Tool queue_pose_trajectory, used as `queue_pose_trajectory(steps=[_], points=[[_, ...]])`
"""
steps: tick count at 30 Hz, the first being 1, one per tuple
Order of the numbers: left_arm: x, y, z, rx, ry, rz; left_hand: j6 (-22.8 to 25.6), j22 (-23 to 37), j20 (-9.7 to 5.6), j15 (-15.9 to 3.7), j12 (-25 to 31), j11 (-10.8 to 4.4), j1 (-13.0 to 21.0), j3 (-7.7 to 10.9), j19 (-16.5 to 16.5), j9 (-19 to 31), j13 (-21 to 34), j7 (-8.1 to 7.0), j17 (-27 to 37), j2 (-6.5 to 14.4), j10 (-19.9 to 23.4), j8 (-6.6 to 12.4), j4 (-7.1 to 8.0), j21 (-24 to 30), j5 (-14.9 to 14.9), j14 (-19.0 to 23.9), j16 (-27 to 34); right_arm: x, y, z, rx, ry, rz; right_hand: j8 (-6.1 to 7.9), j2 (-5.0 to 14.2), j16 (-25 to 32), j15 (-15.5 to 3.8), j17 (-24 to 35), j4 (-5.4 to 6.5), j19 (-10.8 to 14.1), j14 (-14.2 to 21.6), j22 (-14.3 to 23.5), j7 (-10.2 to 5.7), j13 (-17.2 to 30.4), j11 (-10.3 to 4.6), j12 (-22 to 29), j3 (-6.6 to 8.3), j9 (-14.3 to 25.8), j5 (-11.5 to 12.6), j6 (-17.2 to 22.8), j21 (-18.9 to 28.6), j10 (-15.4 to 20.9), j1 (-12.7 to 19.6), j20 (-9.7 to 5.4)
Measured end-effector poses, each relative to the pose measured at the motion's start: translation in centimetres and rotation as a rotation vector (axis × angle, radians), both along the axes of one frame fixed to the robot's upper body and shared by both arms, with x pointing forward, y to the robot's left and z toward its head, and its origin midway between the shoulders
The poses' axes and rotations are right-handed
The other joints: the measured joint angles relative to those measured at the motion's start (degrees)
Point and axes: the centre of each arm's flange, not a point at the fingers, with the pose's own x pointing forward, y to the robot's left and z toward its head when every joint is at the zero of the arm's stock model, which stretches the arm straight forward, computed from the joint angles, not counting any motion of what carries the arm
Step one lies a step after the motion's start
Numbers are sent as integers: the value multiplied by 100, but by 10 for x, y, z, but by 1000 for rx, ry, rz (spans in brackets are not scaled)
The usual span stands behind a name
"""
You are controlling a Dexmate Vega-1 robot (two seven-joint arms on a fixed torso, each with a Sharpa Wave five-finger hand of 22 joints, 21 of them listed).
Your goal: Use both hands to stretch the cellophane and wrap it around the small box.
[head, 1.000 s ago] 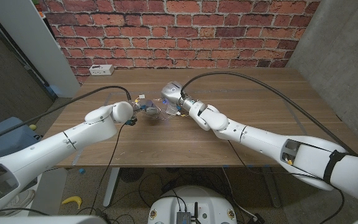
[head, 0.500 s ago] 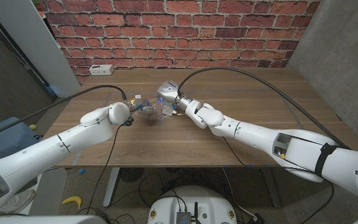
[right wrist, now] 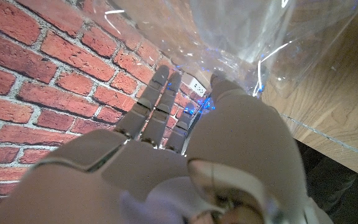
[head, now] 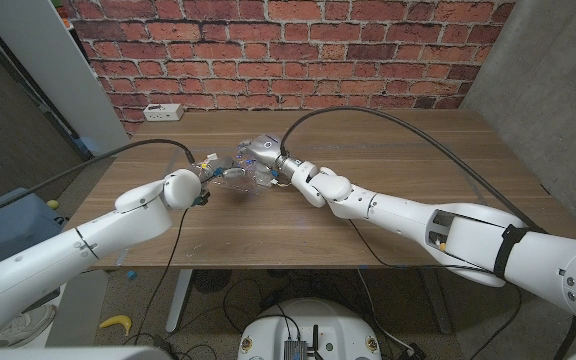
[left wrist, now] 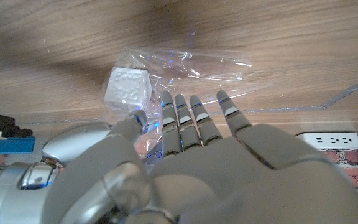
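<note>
A: Where does the box (left wrist: 128,88) sit?

B: Held up over the table (head: 388,150), near its middle, inside a loose crumple of cellophane (left wrist: 185,65). In the left wrist view it is a small white cube, roughly equal on all sides, so it has no long axis to speak of. The film spreads from it mostly toward the side away from the left thumb.

A: And from the fingers?

B: The box lies just beyond the left hand (left wrist: 185,155), off the thumb side of the fingertips (left wrist: 180,102). Those fingers reach out straight and together, with their tips at the near edge of the film. Whether they pinch it cannot be told; no fold shows between thumb and fingers.

A: The right hand (head: 260,152)?

B: In the head view it comes in from the opposite side and hangs over the far part of the bundle, close to the left hand (head: 208,166). Its own wrist view shows the fingers (right wrist: 157,99) extended and side by side with cellophane (right wrist: 247,37) rising just past them. A grip cannot be confirmed there either.

A: Which hand is nearer the box?

B: Judging from the head view, the right hand is nearer, with the box right by it. Any stretch would likely run along the line between the hands, with the box by its right-hand end.

A: Anything else?

B: A white power strip (head: 163,111) lies at the table's far left corner, well apart.
</note>
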Motion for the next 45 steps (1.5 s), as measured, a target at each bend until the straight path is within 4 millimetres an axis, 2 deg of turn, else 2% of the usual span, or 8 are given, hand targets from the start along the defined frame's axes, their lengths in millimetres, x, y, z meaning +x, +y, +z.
queue_pose_trajectory(steps=[9, 17, 20, 22, 26, 31, 37, 45], points=[[-9, 2, -4, -37, -44, -39, 13, 5, 64, -21, 32, 18, -172, -77, 252, -15, 0, -11, -5, 3, 88, 0, 77, 59, 0, 198, 32, 6, 10, 0, 59, 58, -28, 0, -131, -341, 51, 118, 317, -220, -640, 0, 284, -27, 197, 0, -356, 15, 181, -2126, -205, -1167, -880, 317], [-22, 2, -3, -82, -163, -90, 712, 191, -224, -92, 363, 129, -652, -79, 1644, -26, 74, 31, 62, 21, 1208, 93, 79, 768, 0, 2164, 479, 12, 12, 5, 136, 116, -50, 0, -424, -466, 77, 176, 580, -457, -1179, 0, 635, -48, 578, 0, -808, 17, 181, -3199, -456, -2092, -1653, 567], [-30, -7, 10, -101, -267, -143, 926, 365, -373, -177, 557, 136, -754, -79, 2126, -17, 208, 126, 187, 81, 1751, 136, 79, 1159, 0, 3128, 834, 11, 16, 4, 144, 122, -49, 27, -523, -505, 80, 176, 667, -591, -1344, 0, 720, -53, 700, 0, -941, 16, 181, -3314, -557, -2212, -1853, 620], [-31, 3, -4, -136, -282, -129, 1007, 460, -440, -223, 664, 118, -792, -79, 2349, 2, 294, 147, 280, 119, 1996, 149, 79, 1364, 0, 3582, 1038, 15, 13, 5, 192, 156, -69, 46, -560, -518, 87, 172, 699, -674, -1451, 1, 752, -53, 758, 0, -1012, 16, 181, -3345, -598, -2262, -1952, 618], [-37, 8, -8, -196, -393, -148, 1229, 607, -525, -252, 839, 73, -822, -54, 2552, 1, 439, 225, 455, 149, 2329, 209, 54, 1632, 0, 4103, 1314, 17, 14, 3, 220, 185, -79, 48, -716, -550, 90, 159, 745, -815, -1657, 1, 791, -53, 816, 0, -1100, 16, 222, -3385, -701, -2282, -2110, 645], [-44, 13, -10, -264, -513, -156, 1363, 727, -542, -260, 926, 72, -822, -44, 2565, 38, 590, 258, 557, 149, 2369, 222, -3, 1783, 0, 3951, 1261, 22, 13, 0, 237, 203, -105, 69, -695, -588, 90, 132, 727, -832, -1736, 1, 823, -53, 854, 14, -1128, 16, 222, -3416, -702, -2320, -2131, 660], [-46, 18, -15, -306, -542, -134, 1372, 746, -273, -90, 716, 33, -925, 30, 1497, 92, 841, 225, 361, 45, 1739, 222, -146, 1626, 1, 2590, 552, 24, 12, -2, 238, 205, -119, 112, -695, -587, 97, 106, 727, -854, -1750, 1, 771, -53, 776, 41, -1128, 16, 245, -3359, -745, -2241, -2131, 638], [-45, 24, -13, -319, -556, -91, 1423, 582, 41, -114, 652, 18, -934, 3, 1040, 92, 890, 174, 178, -221, 1672, 222, -368, 1440, 23, 2347, 350, 24, 11, -3, 226, 184, -132, 134, -694, -587, 97, 60, 689, -907, -1918, 1, 801, -52, 720, 68, -1166, 16, 288, -3330, -824, -2186, -2130, 610]])
